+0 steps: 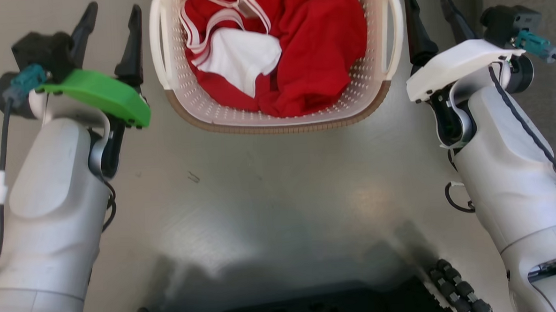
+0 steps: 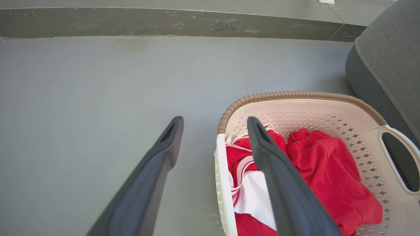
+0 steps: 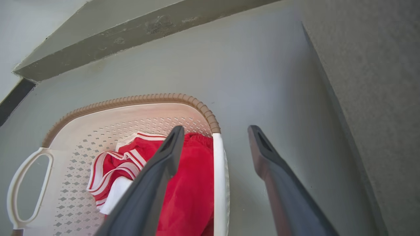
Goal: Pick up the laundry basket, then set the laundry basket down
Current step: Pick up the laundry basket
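The laundry basket (image 1: 276,125) stands on the grey floor at the top middle of the head view, cream with a brown rim, holding red and white clothes (image 1: 320,46). My left gripper (image 1: 112,22) is open just left of its left white handle (image 1: 153,44). My right gripper (image 1: 430,8) is open just right of the right handle (image 1: 398,29). In the left wrist view the near handle (image 2: 221,183) lines up between the open fingers of the left gripper (image 2: 214,122). The right wrist view shows the same for the right gripper (image 3: 215,129) and its near handle (image 3: 218,170). Neither gripper touches the basket.
A grey upholstered piece of furniture (image 2: 387,65) stands close to the basket's right side, also seen beside my right gripper (image 3: 377,82). A dark baseboard (image 2: 164,23) runs along the wall beyond the basket. My dark base (image 1: 313,309) is at the bottom edge.
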You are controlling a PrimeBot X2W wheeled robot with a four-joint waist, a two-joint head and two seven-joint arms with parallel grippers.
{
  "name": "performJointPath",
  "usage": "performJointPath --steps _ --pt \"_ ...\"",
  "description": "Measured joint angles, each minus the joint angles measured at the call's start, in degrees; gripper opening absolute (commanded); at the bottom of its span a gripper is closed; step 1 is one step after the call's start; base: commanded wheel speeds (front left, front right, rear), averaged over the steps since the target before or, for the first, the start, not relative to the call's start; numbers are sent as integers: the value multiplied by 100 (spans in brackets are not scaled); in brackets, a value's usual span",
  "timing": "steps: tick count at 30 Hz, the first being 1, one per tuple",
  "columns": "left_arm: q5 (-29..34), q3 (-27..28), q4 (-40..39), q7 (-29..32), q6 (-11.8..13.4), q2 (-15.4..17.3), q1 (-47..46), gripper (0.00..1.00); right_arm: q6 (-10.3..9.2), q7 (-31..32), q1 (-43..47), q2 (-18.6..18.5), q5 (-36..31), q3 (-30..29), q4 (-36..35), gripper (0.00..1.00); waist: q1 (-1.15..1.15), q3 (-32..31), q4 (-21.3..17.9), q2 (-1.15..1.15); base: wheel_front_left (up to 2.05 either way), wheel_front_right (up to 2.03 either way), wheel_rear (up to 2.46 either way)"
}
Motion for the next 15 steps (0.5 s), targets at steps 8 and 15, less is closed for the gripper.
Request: performJointPath --steps 8,15 --pt "-160 -426 379 54 -18 -36 -491 100 0 0 -321 -4 347 278 388 100 0 497 0 0 0 0 0" --pt "-369 -691 778 260 -18 -41 -827 100 9 0 -630 -5 656 571 621 100 0 828 7 0 0 0 0"
